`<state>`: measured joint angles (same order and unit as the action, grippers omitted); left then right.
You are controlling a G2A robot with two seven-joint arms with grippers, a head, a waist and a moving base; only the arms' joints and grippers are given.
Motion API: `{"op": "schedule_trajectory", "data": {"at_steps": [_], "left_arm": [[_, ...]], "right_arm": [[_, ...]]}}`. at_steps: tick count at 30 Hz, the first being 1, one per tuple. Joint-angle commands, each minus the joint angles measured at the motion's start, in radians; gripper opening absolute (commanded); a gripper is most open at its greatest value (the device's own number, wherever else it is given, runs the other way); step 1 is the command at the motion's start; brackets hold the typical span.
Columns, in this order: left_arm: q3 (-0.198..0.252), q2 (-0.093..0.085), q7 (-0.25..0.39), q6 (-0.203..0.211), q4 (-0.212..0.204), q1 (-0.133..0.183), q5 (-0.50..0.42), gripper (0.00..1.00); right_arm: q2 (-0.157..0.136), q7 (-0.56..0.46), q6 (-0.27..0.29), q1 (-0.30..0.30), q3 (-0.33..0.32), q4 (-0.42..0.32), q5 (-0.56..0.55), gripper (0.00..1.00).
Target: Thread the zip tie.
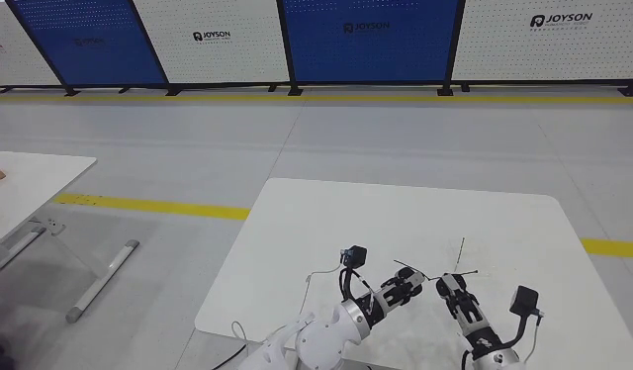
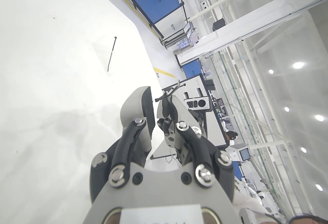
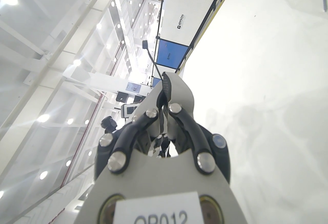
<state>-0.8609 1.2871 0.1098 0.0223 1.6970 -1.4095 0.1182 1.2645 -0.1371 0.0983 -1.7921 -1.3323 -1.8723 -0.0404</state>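
Note:
A black zip tie sticks out of my right gripper, which is shut on its strap, with the square head at the free end. My left gripper stands just beside it, its fingers part open at a thin black end of a zip tie. In the top view both grippers, left and right, meet tip to tip above the near part of the white table, with black strands sticking out on either side.
A second black zip tie lies loose on the table just beyond the grippers, also seen from the left wrist. Blue and white pegboard panels stand far behind. A yellow floor line runs past the table.

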Motion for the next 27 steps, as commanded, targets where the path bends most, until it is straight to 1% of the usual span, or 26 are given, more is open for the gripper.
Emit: {"op": "schedule_trajectory", "data": {"at_steps": [1,10,16,21,27], "left_arm": [[0.004,0.001,0.001,-0.003,-0.002,0.004,0.000,0.17],[0.013,0.005,-0.003,-0.017,-0.006,0.013,0.006,0.18],[0.016,0.005,-0.007,-0.020,-0.006,0.011,0.019,0.17],[0.018,0.005,-0.008,-0.021,0.000,0.007,0.027,0.16],[0.026,0.005,-0.001,-0.022,0.008,0.006,0.040,0.18]], "right_arm": [[0.000,0.001,0.001,-0.001,0.001,-0.001,-0.002,0.00],[0.000,0.006,0.004,-0.006,0.004,-0.006,-0.021,0.00],[0.002,0.033,-0.015,-0.006,0.000,-0.009,-0.003,0.00],[0.003,0.056,-0.019,-0.008,0.007,-0.012,-0.025,0.00],[0.004,0.059,-0.029,-0.006,0.012,-0.011,-0.038,0.00]]}}
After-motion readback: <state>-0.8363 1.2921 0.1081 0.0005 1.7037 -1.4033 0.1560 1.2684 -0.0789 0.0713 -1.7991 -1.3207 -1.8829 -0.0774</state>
